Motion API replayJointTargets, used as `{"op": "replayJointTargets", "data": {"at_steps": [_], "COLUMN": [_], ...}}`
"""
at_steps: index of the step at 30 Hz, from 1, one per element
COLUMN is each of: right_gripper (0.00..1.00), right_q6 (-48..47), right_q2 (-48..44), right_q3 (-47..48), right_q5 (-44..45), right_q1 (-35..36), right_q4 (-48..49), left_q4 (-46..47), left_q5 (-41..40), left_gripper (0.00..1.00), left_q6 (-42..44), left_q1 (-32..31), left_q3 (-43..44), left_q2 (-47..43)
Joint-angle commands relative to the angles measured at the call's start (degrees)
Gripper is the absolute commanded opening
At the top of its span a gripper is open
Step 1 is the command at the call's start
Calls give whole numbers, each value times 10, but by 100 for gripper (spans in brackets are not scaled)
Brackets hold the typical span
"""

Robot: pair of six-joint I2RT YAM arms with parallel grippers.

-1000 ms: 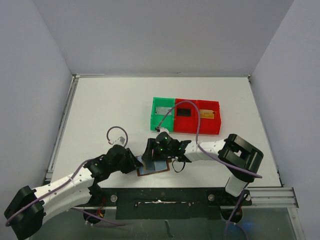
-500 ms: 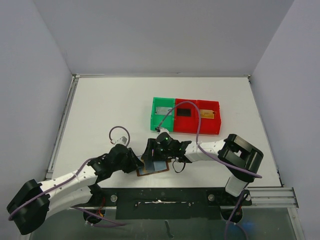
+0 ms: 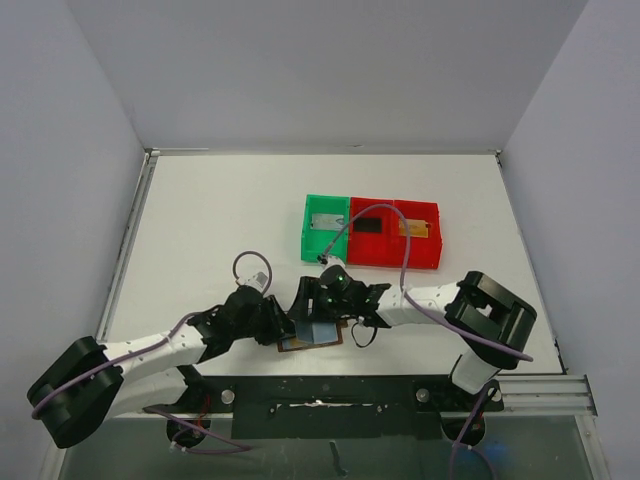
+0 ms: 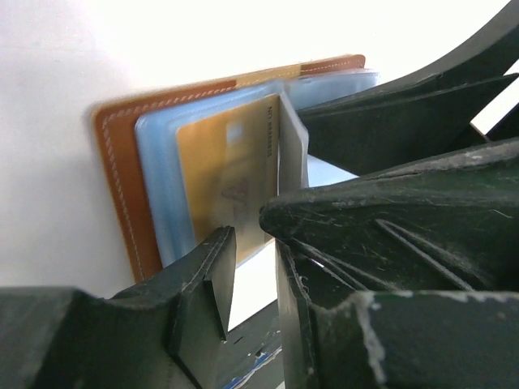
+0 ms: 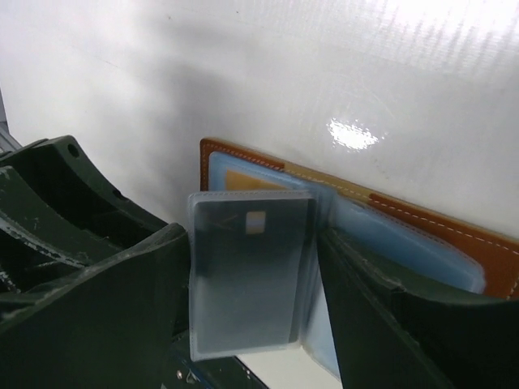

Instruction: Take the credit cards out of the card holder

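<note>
The card holder, a brown wallet, lies open near the table's front edge. In the left wrist view its brown edge frames blue sleeves and a golden-orange card. One clear sleeve leaf with a dark card inside stands up between the wide jaws of my right gripper, which is open. From the left, my left gripper sits at the wallet's edge. Its jaws stand narrowly apart, and the white table shows between them. From above, both grippers crowd over the wallet.
At the back stand a green tray with a pale grey card, a red tray with a dark card, and a second red tray with a golden card. Purple cables loop over both arms. The table's metal front rail is just in front of the wallet.
My left arm has slid right, closer to the wallet. The right gripper's jaws have widened around the sleeve leaf. The wallet has shifted slightly to the right.
</note>
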Motion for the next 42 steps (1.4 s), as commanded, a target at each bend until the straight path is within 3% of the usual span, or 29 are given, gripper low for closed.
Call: {"op": "replayJointTargets", "data": {"at_steps": [1,5,12,16,19,22,26,34,42], "right_gripper": [70,81,85,76,63,50,40,37,35], "right_q6": [-2,-1,33,50,53,48,35,41,83], "right_q2": [-61,-111,-217,-291,-323,-319,-274,-182,-157], "right_q3": [-4,-9,-45,-79,-95,-97,-77,-61,-133], "right_q5": [8,46,147,175,167,148,130,139,128], "right_q1": [4,4,3,2,0,1,7,20,12], "right_q4": [-23,-62,-160,-184,-187,-173,-161,-170,-142], "left_q4": [88,92,148,106,61,28,3,35,121], "left_q5": [7,8,62,64,35,4,-23,-21,36], "left_gripper": [26,27,28,29,30,29,30,34,35], "left_q6": [8,19,35,57,68,61,35,10,10], "left_q1": [-2,-2,-7,-22,-34,-34,-32,-28,-28], "left_q3": [48,69,113,156,162,145,113,70,90], "left_q2": [19,45,135,170,147,108,46,-9,68]}}
